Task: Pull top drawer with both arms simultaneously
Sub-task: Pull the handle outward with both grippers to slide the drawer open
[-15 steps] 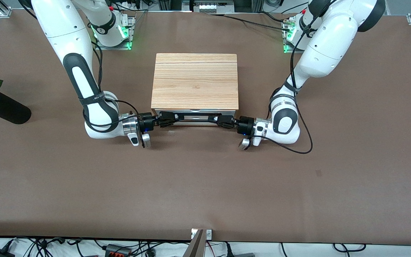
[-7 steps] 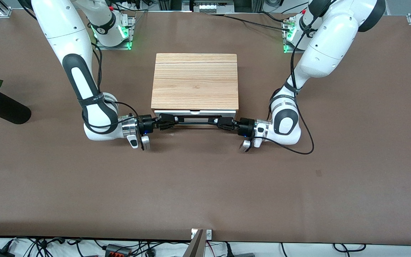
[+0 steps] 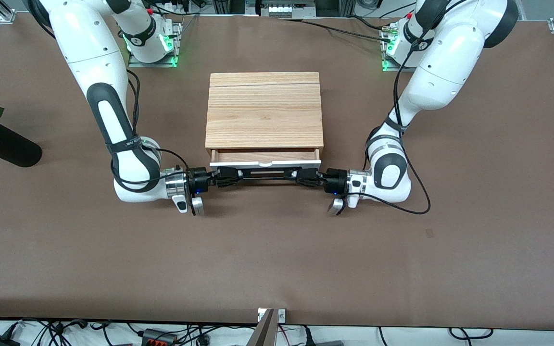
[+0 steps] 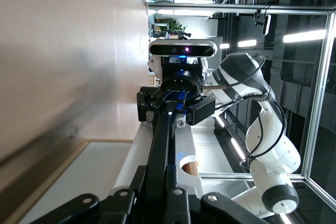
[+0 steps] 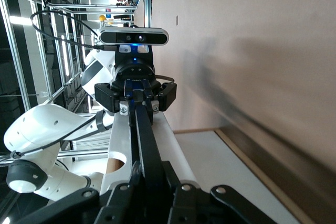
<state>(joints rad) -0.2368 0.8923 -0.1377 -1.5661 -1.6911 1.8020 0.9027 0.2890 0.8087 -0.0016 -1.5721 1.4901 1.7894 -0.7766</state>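
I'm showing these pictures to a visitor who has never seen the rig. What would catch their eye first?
Two white arms meet at one black bar handle: the right gripper and the left gripper each clamp an end of it. The top drawer stands partly out of the wooden cabinet at mid-table, showing a strip of wood inside.

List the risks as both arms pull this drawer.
Uneven pull: the left gripper and right gripper clamp each end of the black bar handle, so a mismatch could skew the top drawer. The cabinet sits loose on the table and might slide.
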